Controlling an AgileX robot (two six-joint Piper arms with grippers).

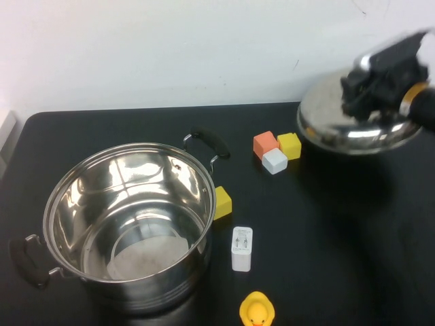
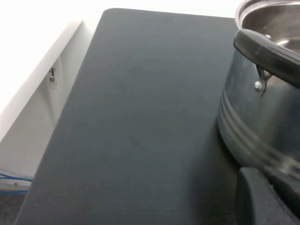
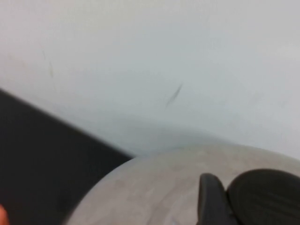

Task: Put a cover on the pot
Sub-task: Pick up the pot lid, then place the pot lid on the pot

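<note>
**Pot uncovered near the front-left corner, lid aloft at the far-right edge**

Pot (image 1: 129, 227): large, shiny steel, standing upright and open near the front-left corner of the bench, inside bare and reflecting light. Two black side handles on wire brackets, one toward the front-left corner, one pointing toward the middle of the bench. Seen again in the left wrist view (image 2: 265, 89), with a black handle and its rivet close up.

Bench (image 1: 326, 238): matte black top, running from edge to edge, dark slab also filling the left wrist view (image 2: 140, 122). Behind the far edge, a plain white wall (image 1: 170, 47) with a few faint scuff marks; same pale wall in the right wrist view (image 3: 154, 61).

Lid (image 1: 357, 119): domed steel, held up off the surface over the far-right edge, blurred, tilted slightly. Right gripper (image 1: 374, 85) on top of it, clamped around the lid's knob; black knob and grey dome in the right wrist view (image 3: 265, 194).

Left gripper (image 2: 262, 201): only a dark edge visible in its own wrist view, raised beside the pot's wall near the left edge; closed.

Smaller items, well apart from the lid:
- white charger block (image 1: 242, 248), lying near the front edge, right of the pot
- yellow cube (image 1: 221, 202), touching the pot's right side
- orange cube (image 1: 266, 143), yellow block (image 1: 289, 145) and white cube (image 1: 274, 161), clustered mid-bench toward the far edge
- yellow rubber duck (image 1: 257, 310), at the front edge
</note>
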